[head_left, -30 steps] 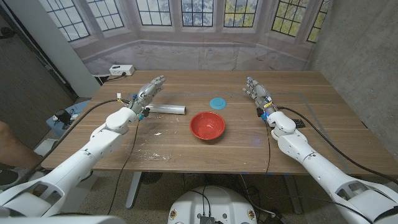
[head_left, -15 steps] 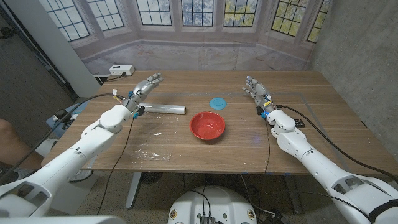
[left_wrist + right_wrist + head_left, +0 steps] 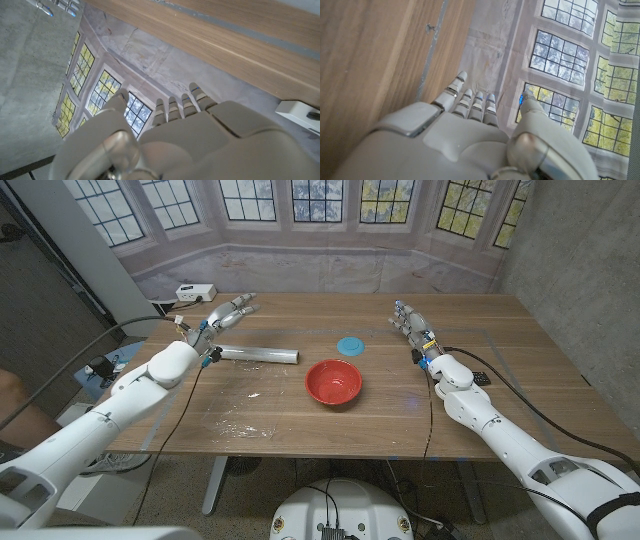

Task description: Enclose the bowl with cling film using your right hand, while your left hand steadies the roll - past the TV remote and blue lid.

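A red bowl [image 3: 334,382] sits at the middle of the wooden table [image 3: 300,425]. The cling film roll [image 3: 256,355], a long silvery tube, lies left of the bowl. My left hand [image 3: 221,315] hovers open above the roll's left end, fingers stretched toward the table's far edge, and holds nothing. My right hand [image 3: 410,324] is open at the right, fingers straight, well apart from the bowl. The blue lid [image 3: 349,345] lies just behind the bowl. The black TV remote [image 3: 478,378] shows partly behind my right forearm. The left hand [image 3: 165,140] and right hand [image 3: 470,130] show from behind in the wrist views.
A white power box [image 3: 195,293] stands on the table's far left corner. Pale smears mark the wood at the front left [image 3: 240,425]. A person's arm [image 3: 10,410] shows at the left edge of the head view.
My left hand has risen a little and turned, still over the roll's left end. The right hand has barely shifted.
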`<state>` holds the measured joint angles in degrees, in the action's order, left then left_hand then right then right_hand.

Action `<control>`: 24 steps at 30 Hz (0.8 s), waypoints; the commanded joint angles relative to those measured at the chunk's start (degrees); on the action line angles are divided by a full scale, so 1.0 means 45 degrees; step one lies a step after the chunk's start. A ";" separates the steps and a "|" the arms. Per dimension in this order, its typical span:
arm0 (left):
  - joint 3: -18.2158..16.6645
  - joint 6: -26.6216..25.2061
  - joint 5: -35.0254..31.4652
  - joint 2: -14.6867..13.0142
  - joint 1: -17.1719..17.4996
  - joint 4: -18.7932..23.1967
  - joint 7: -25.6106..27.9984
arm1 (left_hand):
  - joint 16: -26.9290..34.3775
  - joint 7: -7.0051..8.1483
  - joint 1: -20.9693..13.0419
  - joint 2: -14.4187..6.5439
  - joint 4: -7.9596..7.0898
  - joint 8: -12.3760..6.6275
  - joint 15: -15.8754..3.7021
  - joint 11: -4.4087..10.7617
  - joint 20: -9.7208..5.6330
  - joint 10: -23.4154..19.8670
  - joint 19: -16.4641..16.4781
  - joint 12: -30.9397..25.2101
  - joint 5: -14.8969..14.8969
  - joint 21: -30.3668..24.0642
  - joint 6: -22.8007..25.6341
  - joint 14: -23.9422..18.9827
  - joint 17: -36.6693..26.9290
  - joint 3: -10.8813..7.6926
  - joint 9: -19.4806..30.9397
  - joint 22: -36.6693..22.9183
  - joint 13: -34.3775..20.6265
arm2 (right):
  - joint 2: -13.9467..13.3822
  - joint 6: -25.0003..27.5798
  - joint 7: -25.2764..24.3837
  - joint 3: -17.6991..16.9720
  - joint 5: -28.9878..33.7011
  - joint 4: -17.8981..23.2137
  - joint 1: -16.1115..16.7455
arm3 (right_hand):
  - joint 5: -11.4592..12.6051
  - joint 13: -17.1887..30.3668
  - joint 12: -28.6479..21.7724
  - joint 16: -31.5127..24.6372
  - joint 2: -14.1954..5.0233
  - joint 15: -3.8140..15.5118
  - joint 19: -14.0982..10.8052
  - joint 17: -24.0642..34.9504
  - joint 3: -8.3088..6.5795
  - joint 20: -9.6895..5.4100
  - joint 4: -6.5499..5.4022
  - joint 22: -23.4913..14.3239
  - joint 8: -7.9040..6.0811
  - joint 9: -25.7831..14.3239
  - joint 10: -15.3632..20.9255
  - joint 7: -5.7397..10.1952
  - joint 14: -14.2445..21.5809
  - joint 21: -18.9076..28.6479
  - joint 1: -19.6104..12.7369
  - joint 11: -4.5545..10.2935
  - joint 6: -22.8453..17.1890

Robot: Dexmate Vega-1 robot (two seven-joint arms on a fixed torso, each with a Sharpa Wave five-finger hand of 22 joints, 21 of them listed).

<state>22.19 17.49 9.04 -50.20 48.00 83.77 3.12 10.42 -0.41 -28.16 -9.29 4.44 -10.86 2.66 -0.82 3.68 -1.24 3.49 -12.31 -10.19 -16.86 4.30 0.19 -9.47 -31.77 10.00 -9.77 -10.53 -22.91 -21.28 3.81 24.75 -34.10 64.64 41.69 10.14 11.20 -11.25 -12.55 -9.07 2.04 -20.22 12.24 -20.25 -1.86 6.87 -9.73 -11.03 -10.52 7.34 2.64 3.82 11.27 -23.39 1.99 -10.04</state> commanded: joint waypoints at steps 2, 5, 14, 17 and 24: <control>0.0184 -0.0748 -0.2111 -0.0904 -0.0115 0.0750 0.0202 | 0.0013 0.0014 -0.0173 -0.0074 0.0105 -0.0006 -0.0100 0.0020 -0.0039 -0.0140 0.0130 -0.0038 -0.0003 0.0014 0.0012 -0.0043 -0.0029 0.0002 0.0043 -0.0026 -0.0067 | 0.0063 -0.0530 0.0257 -0.0013 0.0121 -0.0546 -0.0231 | -0.0012 -0.0013 0.0046 -0.0014 0.0009 0.0474 -0.0022 -0.0017 -0.0001 -0.0309 0.0134 -0.0051 -0.0013 -0.0033 -0.0109 -0.0166 0.0132 0.0062 -0.0227 -0.0003 0.0016; 0.0237 -0.0936 -0.2467 -0.1102 -0.0148 0.0929 0.0148 | -0.0004 0.0002 -0.0178 -0.0076 0.0121 0.0024 -0.0123 0.0032 -0.0055 -0.0116 0.0150 -0.0019 0.0000 0.0034 -0.0044 -0.0012 -0.0030 0.0016 0.0044 -0.0026 -0.0067 | 0.0046 -0.0596 0.0334 0.0005 0.0153 -0.0587 -0.0258 | -0.0017 -0.0034 0.0078 0.0010 0.0041 0.0471 0.0014 -0.0034 0.0019 -0.0455 0.0146 -0.0044 0.0002 -0.0024 -0.0172 -0.0274 0.0093 0.0038 -0.0232 -0.0009 0.0036; 0.0499 -0.1410 -0.3601 -0.1694 -0.0359 0.1363 -0.0263 | -0.0032 -0.0007 -0.0169 -0.0027 0.0168 0.0082 -0.0197 0.0090 -0.0126 -0.0026 0.0146 0.0038 0.0016 0.0108 -0.0174 0.0035 -0.0028 0.0079 0.0044 -0.0026 -0.0064 | 0.0012 -0.0666 0.0370 0.0046 0.0256 -0.0662 -0.0295 | -0.0032 -0.0079 0.0136 0.0115 0.0137 0.0455 0.0268 -0.0035 0.0164 -0.0580 0.0049 -0.0026 0.0051 -0.0007 -0.0318 -0.0328 -0.0188 -0.0073 -0.0045 0.0012 0.0141; 0.0502 -0.1609 -0.3745 -0.1885 -0.0403 0.1498 -0.0478 | -0.0059 0.0012 -0.0144 0.0037 0.0200 0.0109 -0.0212 0.0196 -0.0184 0.0098 0.0108 0.0098 0.0031 0.0175 -0.0251 0.0102 -0.0027 0.0147 0.0042 -0.0025 -0.0061 | -0.0011 -0.0619 0.0340 0.0043 0.0252 -0.0622 -0.0258 | -0.0028 -0.0094 0.0148 0.0168 0.0161 0.0470 0.0431 -0.0035 0.0235 -0.0445 -0.0008 -0.0021 0.0080 -0.0002 -0.0378 -0.0297 -0.0350 -0.0125 0.0059 0.0034 0.0229; 0.0403 -0.1754 -0.4044 -0.2539 -0.0395 0.1800 -0.0968 | -0.0083 0.0250 -0.0135 0.0301 0.0405 0.0116 -0.0404 0.0416 -0.0415 0.0156 0.0093 0.0144 0.0045 0.0359 -0.0339 0.0184 -0.0011 0.0338 0.0029 -0.0010 -0.0039 | -0.0050 -0.0521 0.0237 0.0061 0.0295 -0.0528 -0.0197 | -0.0029 -0.0104 0.0162 0.0191 0.0290 0.0467 0.0542 -0.0043 0.0355 -0.0302 -0.0047 -0.0020 0.0098 0.0001 -0.0451 -0.0264 -0.0427 -0.0151 0.0197 0.0010 0.0306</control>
<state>24.08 14.31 -0.11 -57.81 46.48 89.72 3.73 10.16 0.22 -28.96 -8.87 5.86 -10.37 1.41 0.35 2.24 -0.52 3.68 -11.85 -10.19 -15.65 2.63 0.83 -9.35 -30.34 10.00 -9.76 -10.52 -22.75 -23.85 5.24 24.77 -33.07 62.64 40.80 10.14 10.65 -10.58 -11.86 -8.13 2.01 -18.25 11.98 -18.88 -2.56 6.63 -9.73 -10.80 -10.39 5.79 1.33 2.15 10.80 -23.05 2.07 -8.88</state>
